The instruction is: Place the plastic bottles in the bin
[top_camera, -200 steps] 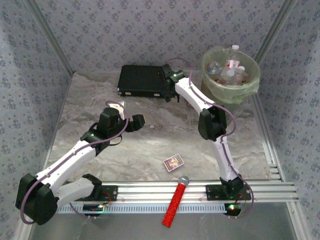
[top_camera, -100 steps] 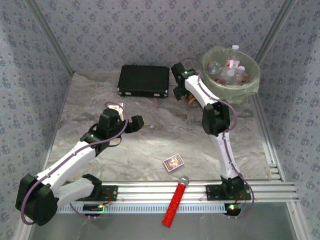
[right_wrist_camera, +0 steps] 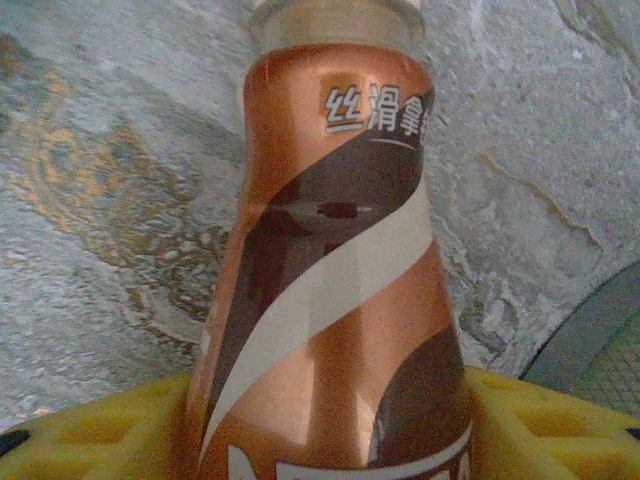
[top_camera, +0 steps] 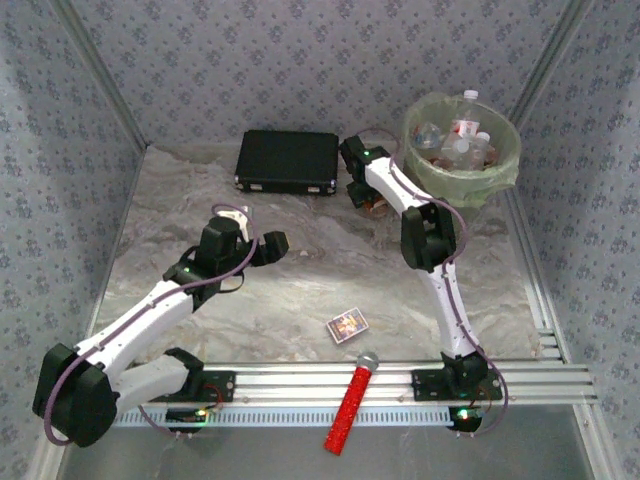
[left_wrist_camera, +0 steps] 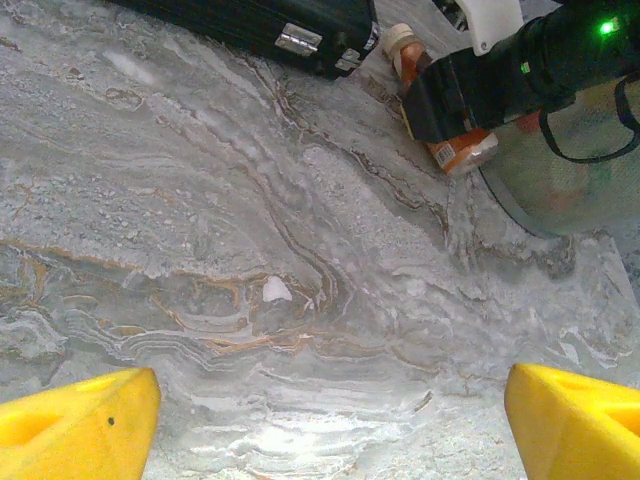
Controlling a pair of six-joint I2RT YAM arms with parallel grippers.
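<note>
An orange-brown bottle (right_wrist_camera: pixel 340 300) with a brown and cream swirl label lies on the marble table beside the bin, cap pointing away. My right gripper (right_wrist_camera: pixel 328 425) is shut on it, a yellow finger touching each side. From above, that right gripper (top_camera: pixel 362 190) covers the bottle (top_camera: pixel 378 203) just left of the pale yellow-green bin (top_camera: pixel 505 168), which holds several bottles (top_camera: pixel 460 145). The left wrist view shows the same bottle (left_wrist_camera: pixel 455 150) under the right gripper (left_wrist_camera: pixel 470 85), with the bin (left_wrist_camera: pixel 560 180) beside it. My left gripper (top_camera: pixel 275 243) (left_wrist_camera: pixel 330 420) is open over bare table.
A flat black case (top_camera: pixel 288 160) (left_wrist_camera: pixel 300 30) lies at the back, just left of the right gripper. A small patterned card box (top_camera: pixel 347 325) and a red microphone (top_camera: pixel 352 403) sit near the front rail. Patterned walls close in three sides.
My right gripper swung right from over the black case's edge down to the bottle beside the bin, then settled slightly left. The left arm barely moved.
</note>
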